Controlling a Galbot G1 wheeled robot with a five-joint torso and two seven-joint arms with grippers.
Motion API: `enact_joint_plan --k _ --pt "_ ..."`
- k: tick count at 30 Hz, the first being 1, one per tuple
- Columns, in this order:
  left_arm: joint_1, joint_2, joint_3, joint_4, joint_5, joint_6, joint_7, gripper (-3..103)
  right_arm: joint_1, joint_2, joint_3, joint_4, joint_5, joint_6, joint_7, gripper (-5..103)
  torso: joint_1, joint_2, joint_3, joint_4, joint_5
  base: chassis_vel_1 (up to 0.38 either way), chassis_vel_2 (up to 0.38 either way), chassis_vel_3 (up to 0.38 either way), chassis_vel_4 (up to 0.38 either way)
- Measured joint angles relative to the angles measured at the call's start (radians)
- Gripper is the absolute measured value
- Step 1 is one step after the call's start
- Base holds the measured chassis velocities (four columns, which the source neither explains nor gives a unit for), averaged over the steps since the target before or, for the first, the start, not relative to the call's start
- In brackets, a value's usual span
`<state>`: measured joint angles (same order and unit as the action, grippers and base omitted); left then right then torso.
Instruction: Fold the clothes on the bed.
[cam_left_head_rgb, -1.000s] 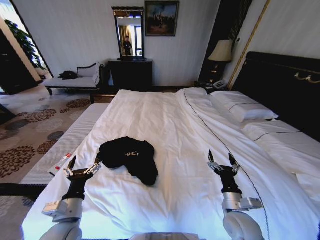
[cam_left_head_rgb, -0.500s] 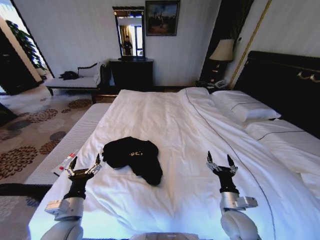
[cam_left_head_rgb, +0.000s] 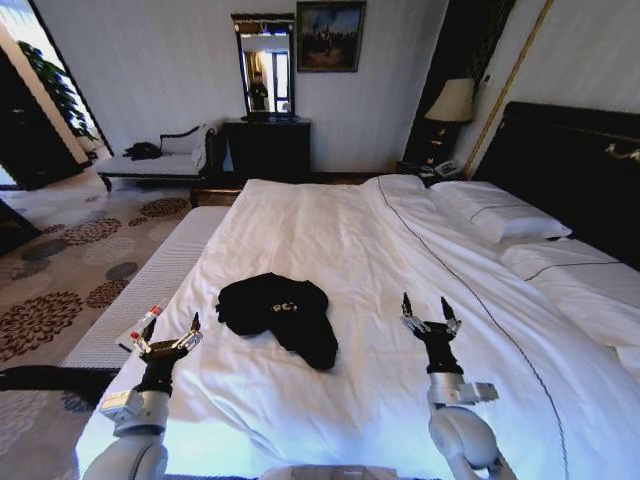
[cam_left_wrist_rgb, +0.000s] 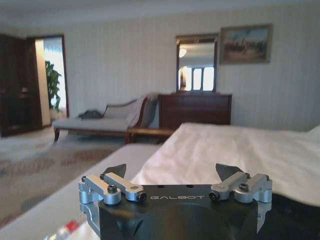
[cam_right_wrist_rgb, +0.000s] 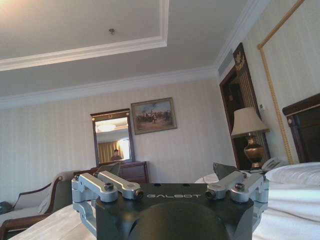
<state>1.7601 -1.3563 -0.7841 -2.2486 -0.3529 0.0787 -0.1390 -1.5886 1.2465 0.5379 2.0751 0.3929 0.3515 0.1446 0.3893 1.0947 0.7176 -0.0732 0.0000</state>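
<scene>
T-shirt (cam_left_head_rgb: 280, 316) lies crumpled between left end effector (cam_left_head_rgb: 166, 335) and right end effector (cam_left_head_rgb: 427, 313).

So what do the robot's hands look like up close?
Each has a black block with "GALBOT" in pale letters, silver metal links with dark screws, and two dark pointed fingers. The left gripper and right gripper match, on black wrists and silvery-white arms.

Striped pale walls, white ceiling with crown moulding. Dark dresser (cam_left_head_rgb: 266, 150) against far wall, mirror (cam_left_head_rgb: 264, 66) above it, framed painting (cam_left_head_rgb: 329, 35) beside. Chaise (cam_left_head_rgb: 165, 160) left of dresser. Unlit table lamp (cam_left_head_rgb: 451, 104) in corner. Floral patterned carpet (cam_left_head_rgb: 60, 270). Daylight from doorway at left.
</scene>
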Motion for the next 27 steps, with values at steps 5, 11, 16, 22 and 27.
enact_joint_plan --k 5,11,16,22,27 --pt "-0.085 0.055 0.001 0.056 -0.183 0.080 -0.022 100 0.015 0.001 -0.024 -0.016 -0.013 -0.024 0.047 100 0.000 0.000 0.000 -0.0001 -0.0003 0.000 0.000 0.000 0.000" --pt "-0.214 0.119 0.013 0.145 -0.452 0.162 -0.055 100 0.023 -0.008 -0.023 -0.019 -0.011 -0.040 0.074 100 0.000 0.000 0.000 -0.0004 -0.0002 0.000 0.000 0.000 0.000" --pt "-0.383 0.157 0.060 0.285 -0.680 0.248 -0.131 100 0.038 -0.018 -0.022 -0.025 -0.009 -0.045 0.080 100 0.000 0.000 0.000 0.0000 -0.0002 0.000 0.000 0.000 0.000" --pt "-0.601 0.194 0.152 0.462 -0.717 0.328 -0.189 100 0.069 -0.018 -0.027 -0.055 -0.031 -0.041 0.075 100 0.000 0.000 0.000 -0.0003 -0.0001 0.000 0.000 0.000 0.000" --pt "-0.762 0.233 0.271 0.642 -0.675 0.363 -0.204 100 0.099 -0.004 -0.034 -0.092 -0.062 -0.024 0.067 100 0.000 0.000 0.000 -0.0001 -0.0002 0.000 0.000 0.000 0.000"
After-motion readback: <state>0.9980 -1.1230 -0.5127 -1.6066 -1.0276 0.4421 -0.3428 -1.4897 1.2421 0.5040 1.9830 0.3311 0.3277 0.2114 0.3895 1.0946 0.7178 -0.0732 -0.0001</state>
